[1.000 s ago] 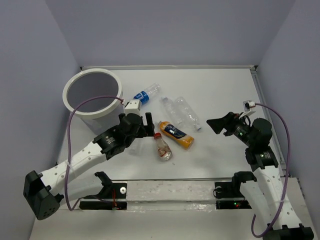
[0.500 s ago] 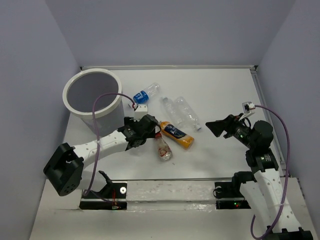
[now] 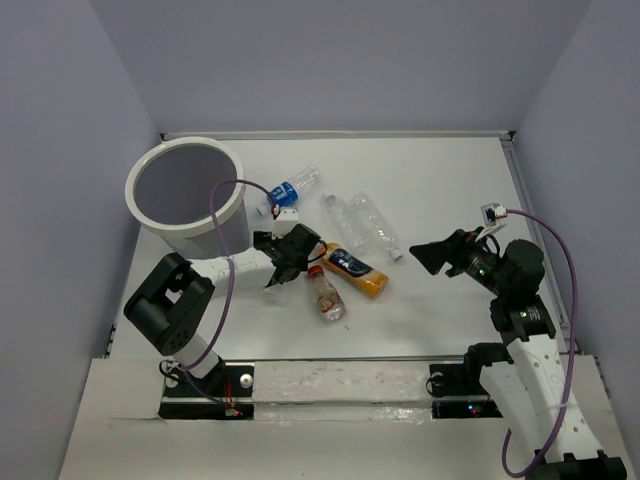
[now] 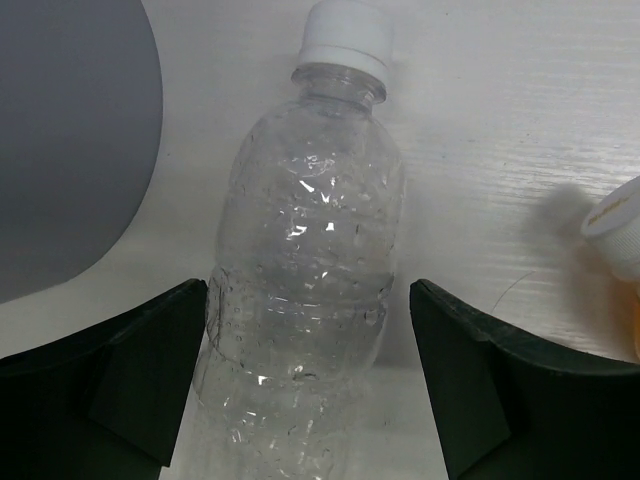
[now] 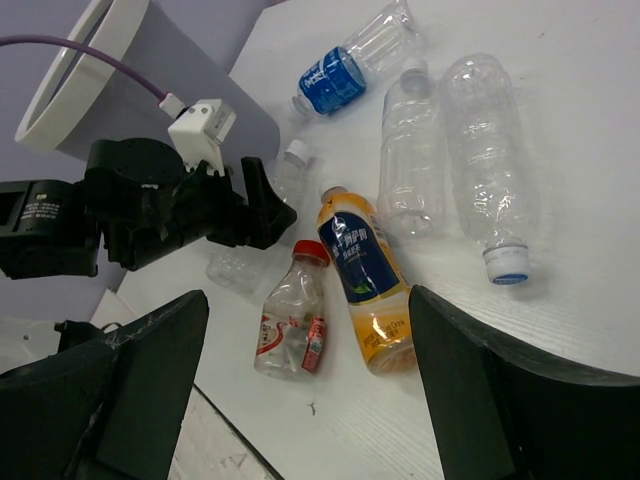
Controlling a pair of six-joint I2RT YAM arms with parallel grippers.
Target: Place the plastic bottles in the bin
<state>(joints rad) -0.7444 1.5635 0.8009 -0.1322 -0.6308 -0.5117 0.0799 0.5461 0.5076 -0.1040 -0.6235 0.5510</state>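
Just right of the bin [image 3: 160,222], a clear unlabelled bottle [image 4: 300,200] lies on the bench [image 3: 450,180] with the left pincer [image 4: 308,300] spread to either side of its body, fingers close against it but not visibly squeezing. Farther right of the bin lie the red-capped bottle [image 3: 324,296], the orange-yellow bottle [image 3: 354,270], two more clear bottles [image 3: 348,225] [image 3: 375,228] and the blue-label bottle [image 3: 290,188]. Well away from the bin, the right pincer [image 5: 308,292] hangs wide apart, holding nothing.

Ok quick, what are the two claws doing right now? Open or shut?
Left claw: open, around the clear bottle, not squeezing it yet.
Right claw: open, holding nothing.
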